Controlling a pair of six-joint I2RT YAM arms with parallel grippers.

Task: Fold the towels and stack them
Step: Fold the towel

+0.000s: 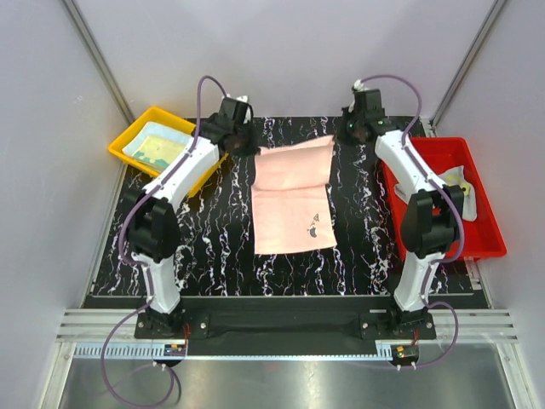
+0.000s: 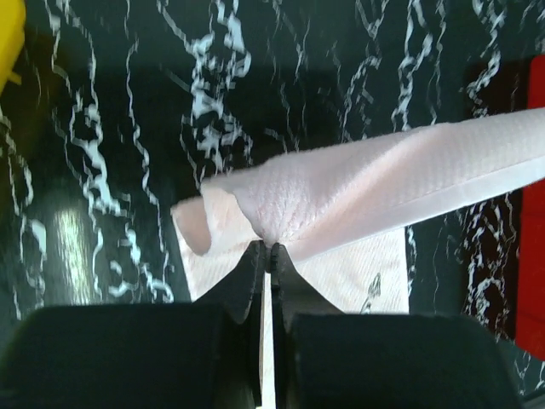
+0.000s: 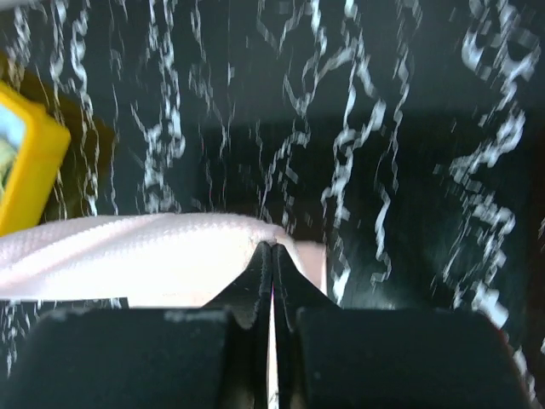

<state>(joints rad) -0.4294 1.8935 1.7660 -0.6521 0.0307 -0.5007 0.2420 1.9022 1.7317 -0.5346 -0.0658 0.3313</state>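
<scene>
Cloths [image 1: 157,146] lie in yellow bin [image 1: 129,129] and red bin [image 1: 477,234]; left hand [image 2: 271,249], right hand [image 3: 271,247] pinch pink towel [image 1: 294,192].

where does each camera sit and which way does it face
Top external: above and behind the bases, looking down at the table; both arms show.
Left wrist: on the left arm, facing forward and down at the table; left gripper shut on the towel.
Right wrist: on the right arm, facing forward and down at the table; right gripper shut on the towel.
All three show the towel.
</scene>
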